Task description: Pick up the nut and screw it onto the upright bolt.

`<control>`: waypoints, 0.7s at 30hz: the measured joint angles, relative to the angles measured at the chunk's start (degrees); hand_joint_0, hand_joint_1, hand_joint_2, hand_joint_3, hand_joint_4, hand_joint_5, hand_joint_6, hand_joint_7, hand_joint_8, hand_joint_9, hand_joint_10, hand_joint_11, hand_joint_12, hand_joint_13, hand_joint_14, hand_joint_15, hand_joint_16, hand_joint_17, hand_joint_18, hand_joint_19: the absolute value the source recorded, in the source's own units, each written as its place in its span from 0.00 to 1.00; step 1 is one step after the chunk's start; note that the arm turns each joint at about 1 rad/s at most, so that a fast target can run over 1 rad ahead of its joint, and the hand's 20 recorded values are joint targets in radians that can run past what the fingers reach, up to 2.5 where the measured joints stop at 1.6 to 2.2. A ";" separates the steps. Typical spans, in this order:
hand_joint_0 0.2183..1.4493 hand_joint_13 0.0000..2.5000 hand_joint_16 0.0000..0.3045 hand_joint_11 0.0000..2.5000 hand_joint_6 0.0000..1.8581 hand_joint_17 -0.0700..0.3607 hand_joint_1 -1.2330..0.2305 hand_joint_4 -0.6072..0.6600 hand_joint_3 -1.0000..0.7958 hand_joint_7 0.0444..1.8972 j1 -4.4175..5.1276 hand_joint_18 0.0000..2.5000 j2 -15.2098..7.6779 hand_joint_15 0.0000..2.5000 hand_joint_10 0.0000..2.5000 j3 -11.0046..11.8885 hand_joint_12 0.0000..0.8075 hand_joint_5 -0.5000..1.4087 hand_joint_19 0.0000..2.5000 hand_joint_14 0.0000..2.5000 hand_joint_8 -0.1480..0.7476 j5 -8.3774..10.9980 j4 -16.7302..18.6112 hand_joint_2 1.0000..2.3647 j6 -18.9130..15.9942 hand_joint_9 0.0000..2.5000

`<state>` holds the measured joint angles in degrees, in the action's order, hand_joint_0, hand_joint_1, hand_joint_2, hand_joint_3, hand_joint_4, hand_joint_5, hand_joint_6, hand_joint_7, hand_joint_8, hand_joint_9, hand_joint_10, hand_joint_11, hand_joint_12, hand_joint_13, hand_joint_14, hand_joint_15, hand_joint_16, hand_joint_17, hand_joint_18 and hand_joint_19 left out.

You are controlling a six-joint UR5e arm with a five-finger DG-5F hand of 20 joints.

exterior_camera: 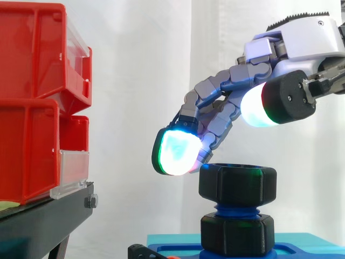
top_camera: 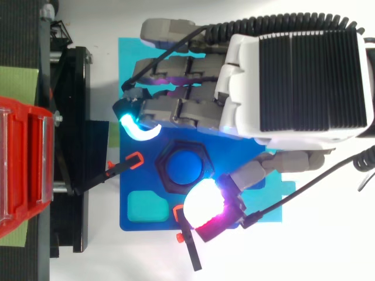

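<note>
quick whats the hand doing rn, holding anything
Hand: open, holding nothing; fingers and thumb spread just above the nut, which sits on the bolt.

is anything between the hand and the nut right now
Nothing visible. The hand hangs just above the black nut, which sits at the top of the blue bolt. From the top view, its pads flank the nut on two sides, with only open air between them and it.

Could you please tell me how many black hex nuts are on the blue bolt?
2: the upper nut at the top of the blue bolt, the lower nut at its foot on the blue base. None seems hidden.
</note>
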<state>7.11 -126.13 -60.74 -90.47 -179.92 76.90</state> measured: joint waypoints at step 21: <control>0.22 0.12 0.11 0.00 0.27 0.33 0.62 0.65 0.28 0.36 0.96 0.00 -0.03 0.00 0.00 0.00 0.37 0.18 0.00 0.00 0.44 0.32 -0.17 0.00 0.12 0.21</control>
<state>8.07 -126.16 -60.74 -90.16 -180.08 77.02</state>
